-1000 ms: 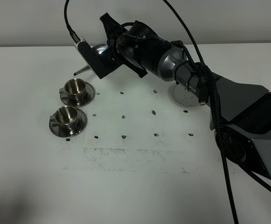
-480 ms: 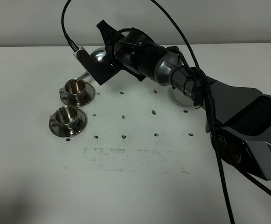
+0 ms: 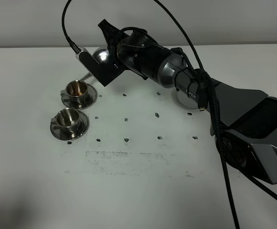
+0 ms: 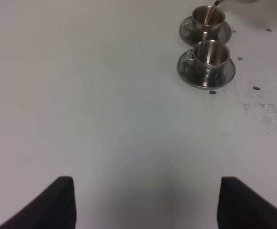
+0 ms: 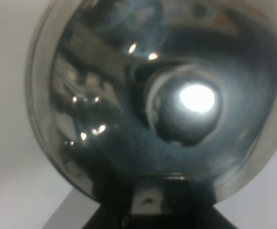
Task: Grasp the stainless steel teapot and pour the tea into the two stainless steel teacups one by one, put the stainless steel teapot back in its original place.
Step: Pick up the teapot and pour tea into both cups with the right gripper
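My right gripper (image 3: pixel 110 47) is shut on the stainless steel teapot (image 3: pixel 101 56) and holds it tilted in the air at the back of the table. Its thin spout (image 3: pixel 84 76) points down at the far teacup (image 3: pixel 78 89). Reddish-brown tea shows inside that cup, and a thin stream (image 4: pixel 217 3) falls into it (image 4: pixel 208 16) in the left wrist view. The near teacup (image 3: pixel 69 120) on its saucer looks empty (image 4: pixel 210 53). The right wrist view is filled by the teapot's lid and knob (image 5: pixel 186 109). My left gripper (image 4: pixel 148 205) is open and empty, well in front of the cups.
A round steel saucer (image 3: pixel 181 98) lies on the white table behind the right arm, partly hidden by it. Small dark marks dot the table's middle (image 3: pixel 126 119). The right arm and its cables cross from the right edge to the back left.
The teapot has moved slightly left and tipped further, bringing the spout down over the far cup. Tea now shows in that cup. The near cup has not moved.
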